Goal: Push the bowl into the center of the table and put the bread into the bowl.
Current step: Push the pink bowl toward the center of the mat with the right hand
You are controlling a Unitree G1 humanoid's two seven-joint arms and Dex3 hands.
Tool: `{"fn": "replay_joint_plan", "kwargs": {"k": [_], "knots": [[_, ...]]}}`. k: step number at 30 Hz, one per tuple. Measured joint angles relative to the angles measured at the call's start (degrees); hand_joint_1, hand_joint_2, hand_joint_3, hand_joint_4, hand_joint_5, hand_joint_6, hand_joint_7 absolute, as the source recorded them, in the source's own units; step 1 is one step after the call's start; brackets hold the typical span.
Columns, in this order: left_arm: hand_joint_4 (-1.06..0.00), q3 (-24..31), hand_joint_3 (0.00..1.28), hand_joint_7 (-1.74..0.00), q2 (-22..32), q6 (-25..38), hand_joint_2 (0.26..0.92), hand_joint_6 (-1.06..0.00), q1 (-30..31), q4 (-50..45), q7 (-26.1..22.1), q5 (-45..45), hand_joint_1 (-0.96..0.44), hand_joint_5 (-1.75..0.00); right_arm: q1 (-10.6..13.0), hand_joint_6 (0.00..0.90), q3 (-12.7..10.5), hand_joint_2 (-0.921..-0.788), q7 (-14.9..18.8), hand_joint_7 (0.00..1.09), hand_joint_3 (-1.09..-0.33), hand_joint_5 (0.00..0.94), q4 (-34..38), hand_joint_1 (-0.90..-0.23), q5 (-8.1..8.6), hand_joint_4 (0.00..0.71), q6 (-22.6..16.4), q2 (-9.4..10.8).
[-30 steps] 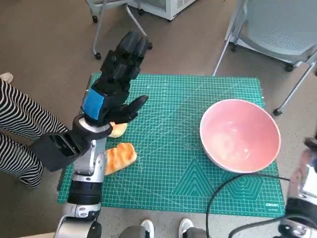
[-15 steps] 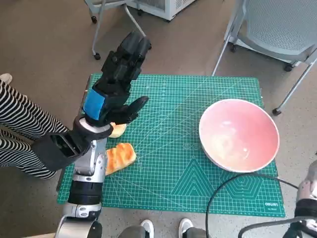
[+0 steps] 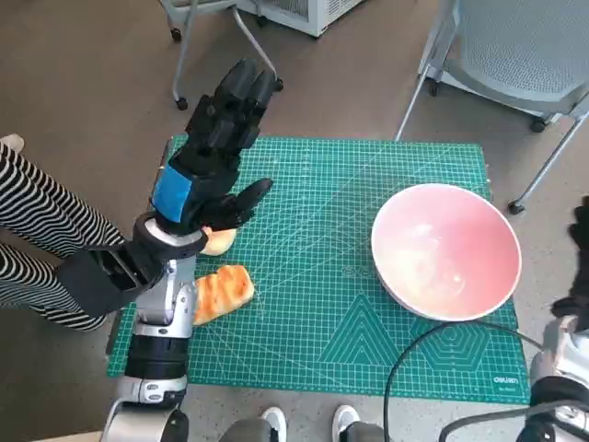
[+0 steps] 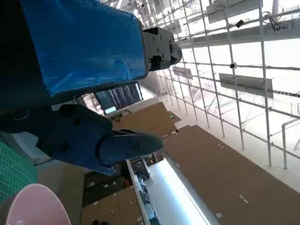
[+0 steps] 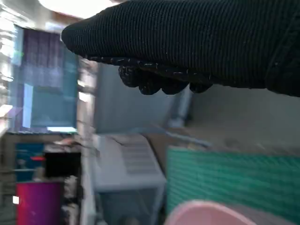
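Descending at the pink bowl's right, the right hand (image 3: 580,267) in its black glove now shows beside the round pink plastic bowl (image 3: 446,250), nearer it than the left hand (image 3: 213,152), whose fingers spread, holding nothing, over the green cutting mat (image 3: 322,304). Whether the right hand's fingers are spread I cannot tell. Left of the bowl, well apart, lies the golden bread roll (image 3: 221,293), long axis pointing toward it.

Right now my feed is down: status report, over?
Left hand open, raised above mat. Right hand beside pink bowl, grip unclear. Golden bread roll untouched at mat's left edge.
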Motion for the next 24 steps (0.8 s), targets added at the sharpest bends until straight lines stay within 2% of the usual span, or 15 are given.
{"fn": "replay_joint_plan", "kwargs": {"k": [6,13,24], "knots": [[-0.02,0.21,0.39,-0.23,0.61,0.02,0.921,0.0,-0.02,0.0,-0.24,0.0,-0.49,0.0,-0.33,0.023,0.19,-0.921,2.32,0.33,-0.902,0.01,0.4,-0.532,0.35,0.086,1.45,1.75],[-0.02,0.43,0.39,-0.23,1.49,0.18,0.921,0.0,-0.04,0.0,-0.36,0.0,-0.49,0.0,-1.06,0.025,1.28,-0.921,3.05,0.33,-0.913,0.013,0.51,-0.54,0.11,0.098,1.74,3.42],[0.0,0.42,0.39,-0.23,1.99,0.48,0.921,0.0,-0.04,-0.17,-0.35,0.22,-0.49,0.0,-2.59,0.044,1.82,-0.921,6.1,0.35,-0.869,0.008,0.51,-0.579,0.34,0.099,0.81,7.47]]}}
